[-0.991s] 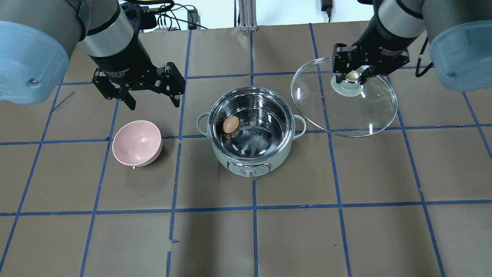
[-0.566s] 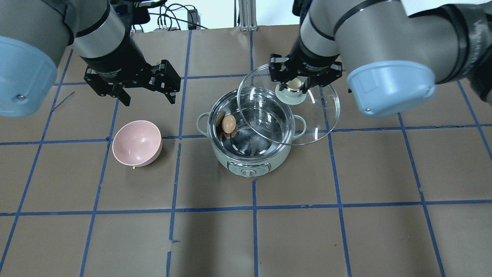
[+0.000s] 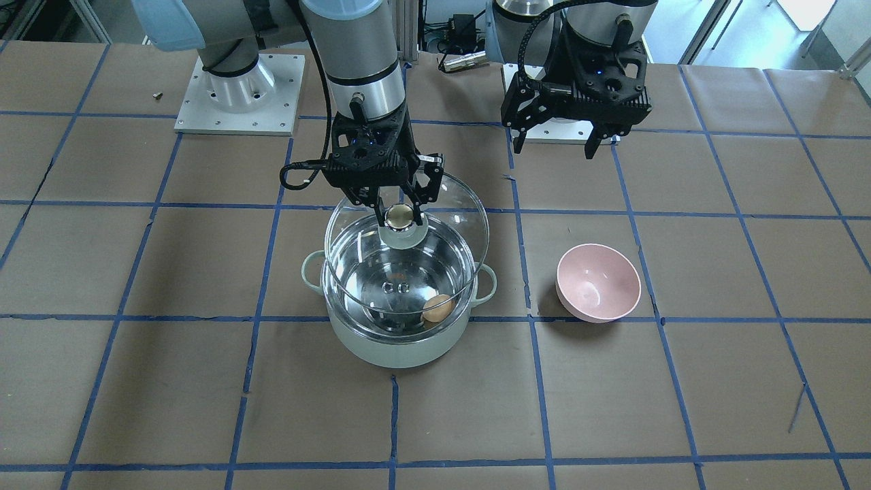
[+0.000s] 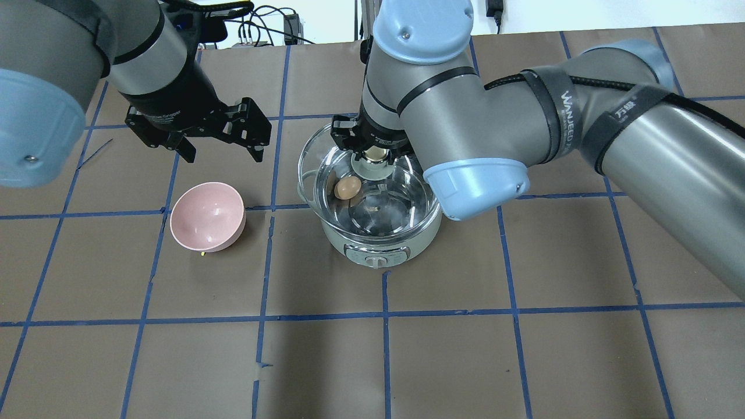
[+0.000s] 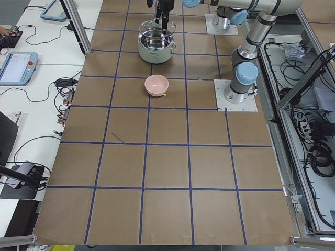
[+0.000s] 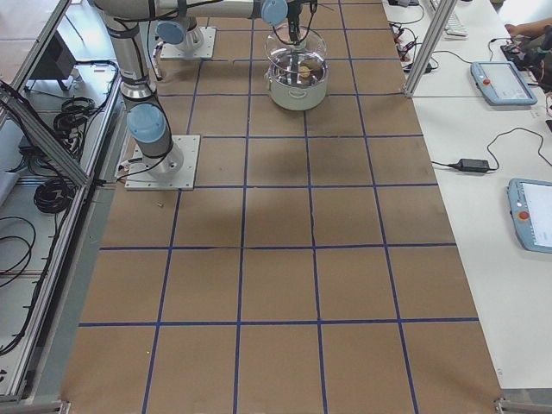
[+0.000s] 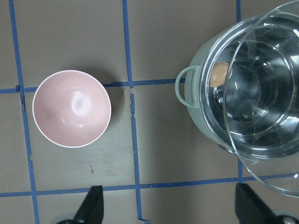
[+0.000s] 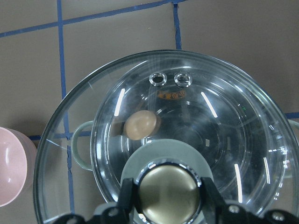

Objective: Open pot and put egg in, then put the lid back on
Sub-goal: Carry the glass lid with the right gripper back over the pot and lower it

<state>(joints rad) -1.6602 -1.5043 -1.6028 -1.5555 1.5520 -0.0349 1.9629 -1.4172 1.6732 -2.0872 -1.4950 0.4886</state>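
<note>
The mint-green pot (image 3: 395,347) stands mid-table with the tan egg (image 3: 437,307) inside against its wall; the egg also shows in the overhead view (image 4: 347,188). My right gripper (image 3: 400,211) is shut on the metallic knob (image 8: 168,193) of the glass lid (image 3: 449,204). It holds the lid a little above the pot, offset towards the robot's side, so the rims do not line up. My left gripper (image 4: 224,154) is open and empty, hovering above the table beyond the pink bowl. The left wrist view shows the pot (image 7: 198,112) with the lid (image 7: 266,177) overlapping it.
A pink bowl (image 4: 206,216) sits on the brown paper to the robot's left of the pot, a short gap away. The right arm's wrist (image 4: 477,180) hangs over the pot's right side in the overhead view. Both arm bases are bolted at the table's back edge.
My right gripper has carried the lid leftward from the table right of the pot to just over the pot. The left gripper drifted slightly left. The egg has not moved.
</note>
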